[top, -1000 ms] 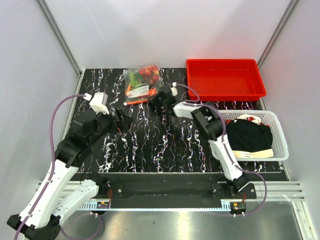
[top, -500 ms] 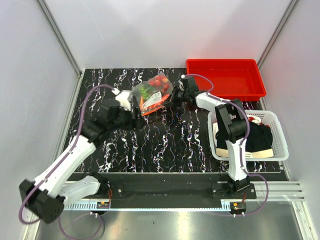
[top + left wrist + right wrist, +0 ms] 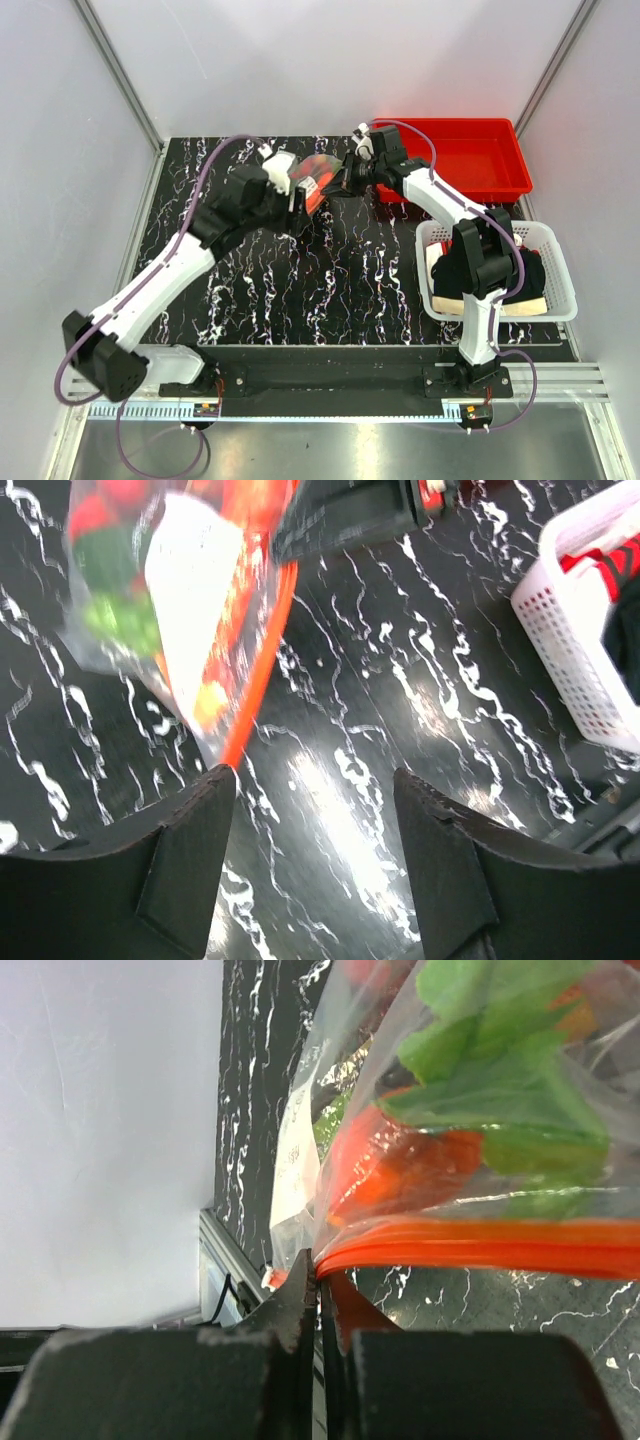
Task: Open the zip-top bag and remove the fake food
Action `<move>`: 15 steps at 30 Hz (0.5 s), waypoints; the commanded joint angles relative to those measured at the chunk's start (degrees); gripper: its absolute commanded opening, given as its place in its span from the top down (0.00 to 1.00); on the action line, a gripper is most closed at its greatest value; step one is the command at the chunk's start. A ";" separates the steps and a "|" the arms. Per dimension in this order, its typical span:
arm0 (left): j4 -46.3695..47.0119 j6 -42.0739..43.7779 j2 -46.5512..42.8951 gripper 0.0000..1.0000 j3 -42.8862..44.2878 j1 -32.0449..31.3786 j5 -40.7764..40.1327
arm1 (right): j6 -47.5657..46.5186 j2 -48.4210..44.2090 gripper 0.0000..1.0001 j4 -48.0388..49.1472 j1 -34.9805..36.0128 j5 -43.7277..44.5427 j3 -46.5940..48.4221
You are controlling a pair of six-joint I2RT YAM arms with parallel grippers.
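**Right gripper pinches a small clear plastic zip-top bag by one end of its orange-red zip strip, while the left gripper stands spread beside it.**

The right gripper's fingers are pressed together on the strip's corner. The bag fans out just above them, lifted off the tabletop, with a white label on one face. Through the plastic shows the fake food: green leafy plastic pieces, an orange-red piece and blurred red ones. The strip's other end dips to the tip of one left finger; whether they touch cannot be told. The left jaws stand apart, and open black white-veined marbled table shows between and beyond them. A white mesh plastic basket holding dark cloth sits past the other left finger. A red rectangular plastic tray lies just beside the right gripper's wrist, on the side away from the bag.
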 commanded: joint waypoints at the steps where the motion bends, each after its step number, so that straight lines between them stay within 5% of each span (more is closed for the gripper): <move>1: -2.30 6.27 8.45 0.34 6.83 -0.04 1.21 | -4.00 -2.98 1.00 -5.10 0.09 -4.14 5.23; 8: -5.29 6.89 17.34 0.35 15.27 -0.04 2.63 | -5.68 -4.13 1.00 -7.31 0.09 -5.46 7.52; 15: -5.99 5.05 21.48 0.51 17.47 0.05 1.57 | -6.11 -5.44 1.00 -9.41 0.18 -5.47 8.67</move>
